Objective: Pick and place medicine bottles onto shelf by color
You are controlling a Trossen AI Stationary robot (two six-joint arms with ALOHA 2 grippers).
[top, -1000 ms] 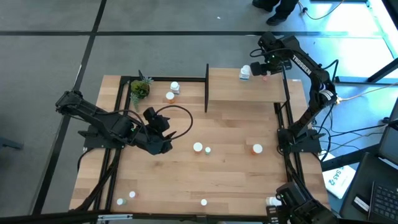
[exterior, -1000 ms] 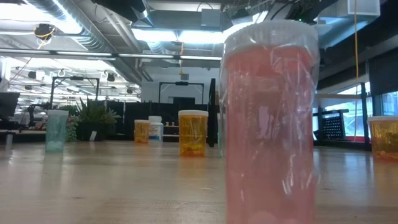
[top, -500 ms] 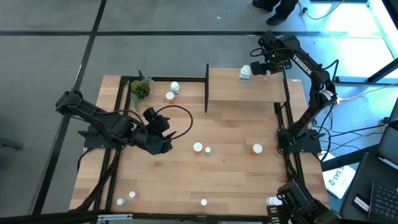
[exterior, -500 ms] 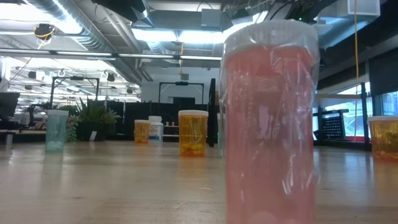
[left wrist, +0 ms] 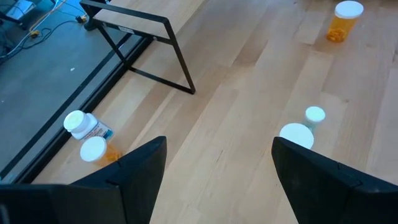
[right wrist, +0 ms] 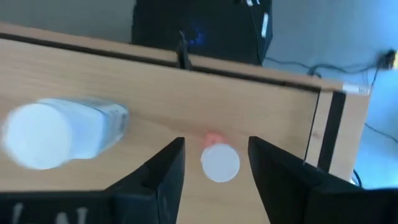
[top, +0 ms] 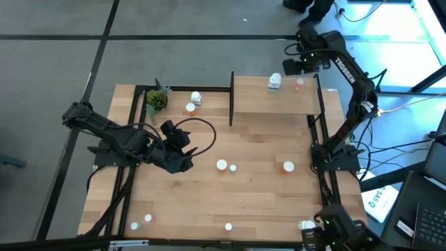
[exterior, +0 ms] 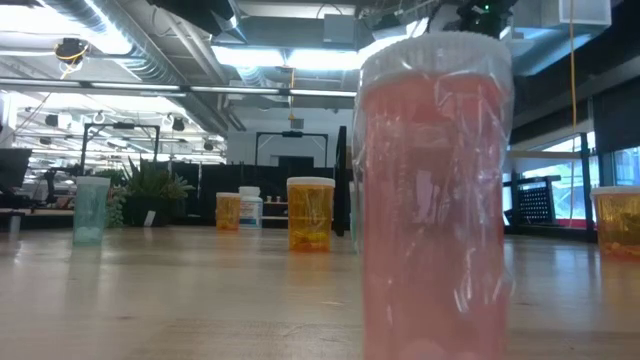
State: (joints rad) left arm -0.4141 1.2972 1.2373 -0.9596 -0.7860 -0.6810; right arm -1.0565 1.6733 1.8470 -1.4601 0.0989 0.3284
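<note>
My right gripper [top: 293, 65] is open above the far edge of the shelf [top: 279, 104], a light-wood board on a black frame. In the right wrist view [right wrist: 216, 144] its fingers stand on either side of a pinkish-red bottle [right wrist: 220, 163] without touching it. That bottle [top: 300, 82] stands upright on the shelf beside a white bottle [top: 274, 81], which also shows in the right wrist view [right wrist: 62, 134]. My left gripper [top: 184, 162] is open and empty over the table's left middle [left wrist: 217, 149].
On the table stand a white-capped bottle [top: 221, 165], a green one [top: 232, 168], an orange one [top: 288, 166], and two near the potted plant [top: 157, 99]. Several more stand along the near edge. A pinkish bottle [exterior: 435, 200] fills the low view.
My right gripper has risen higher above the shelf. The pinkish-red bottle, which it covered before, now stands uncovered on the shelf.
</note>
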